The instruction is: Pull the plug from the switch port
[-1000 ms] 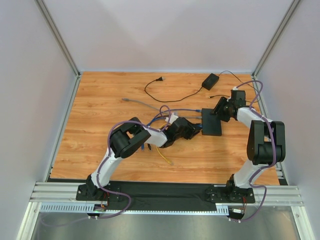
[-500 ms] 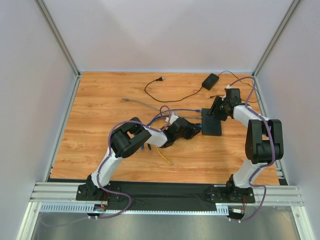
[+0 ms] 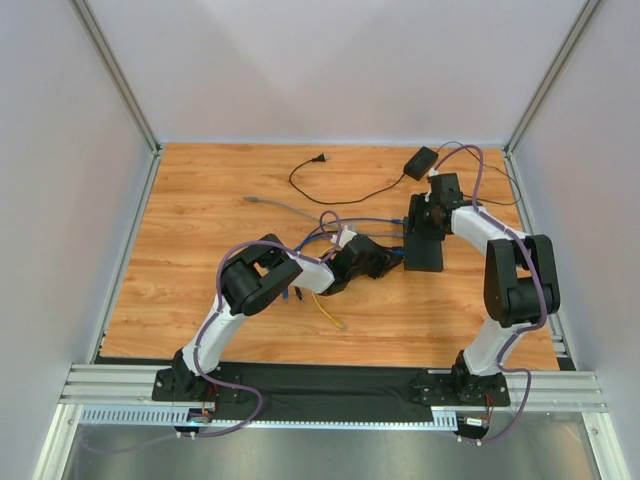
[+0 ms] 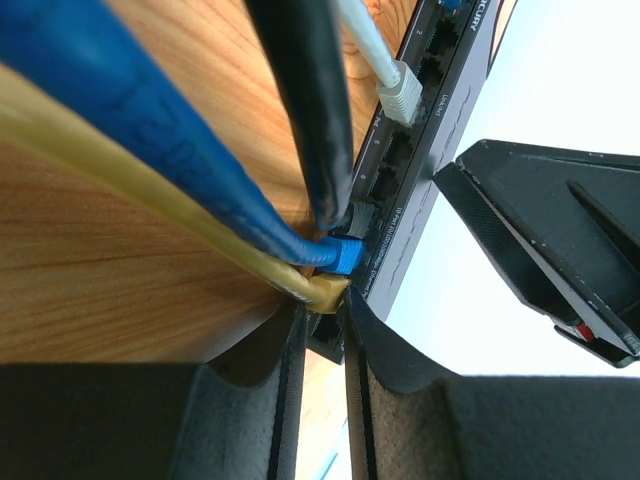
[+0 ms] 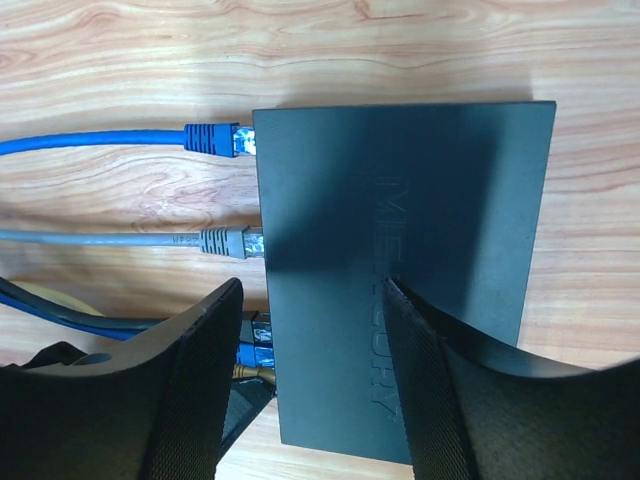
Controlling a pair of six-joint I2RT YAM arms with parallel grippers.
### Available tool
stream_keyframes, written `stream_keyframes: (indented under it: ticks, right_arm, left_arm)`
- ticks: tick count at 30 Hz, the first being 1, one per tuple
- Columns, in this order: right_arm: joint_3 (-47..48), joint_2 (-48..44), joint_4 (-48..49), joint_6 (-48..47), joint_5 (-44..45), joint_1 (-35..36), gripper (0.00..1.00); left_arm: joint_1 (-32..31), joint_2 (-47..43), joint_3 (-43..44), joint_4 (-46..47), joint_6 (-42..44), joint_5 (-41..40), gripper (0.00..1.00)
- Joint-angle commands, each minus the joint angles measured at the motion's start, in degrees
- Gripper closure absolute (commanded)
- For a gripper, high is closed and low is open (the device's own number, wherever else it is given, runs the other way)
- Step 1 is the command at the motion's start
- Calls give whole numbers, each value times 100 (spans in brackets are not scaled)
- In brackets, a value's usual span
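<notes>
Soft, even light pours over the top view: the bench (image 3: pixel 200 250) is bright and crisp, with only faint shadows under the arms. On the left wrist camera, the left hand (image 4: pixel 322 305) is a dark, blurred mass. The blue cable (image 4: pixel 120 110) and black cable (image 4: pixel 300 100) just ahead of it are smeared out of focus. Sharpness picks up farther out on the switch (image 4: pixel 395 170); right of it, everything blows out white. On the right wrist view the wood grain is sharp, while the right hand (image 5: pixel 312 290) looks soft-edged and dark, with a shadow on the matte lid between its fingers.
</notes>
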Motion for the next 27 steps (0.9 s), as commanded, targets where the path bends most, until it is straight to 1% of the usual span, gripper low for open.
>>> stream_keyframes:
  ticks: [1,3,5,10,18,23,27]
  right_arm:
    - [145,214,-595,-230,428,129,39]
    - [224,311,-683,-308,517,182,38]
    - [346,416,-832,-326,841,288,37]
    - [479,610,-1210,-344,1228,428,36]
    - [496,698,-1360,-370,1703,560,35]
    - [628,1005,-1526,-292,2107,631,35]
    - [497,901,-1492,-195,2221,648,35]
  left_arm:
    - [10,211,-58,-186,203,-30,77]
    - [10,193,-66,-195,203,-48,77]
    - [18,211,-102,-160,194,-57,78]
    - [27,272,-163,-63,159,-31,78]
    - [71,281,-269,-19,97,-74,79]
    - [124,263,-436,209,62,-65,79]
    - [141,220,-550,288,53,-92,80]
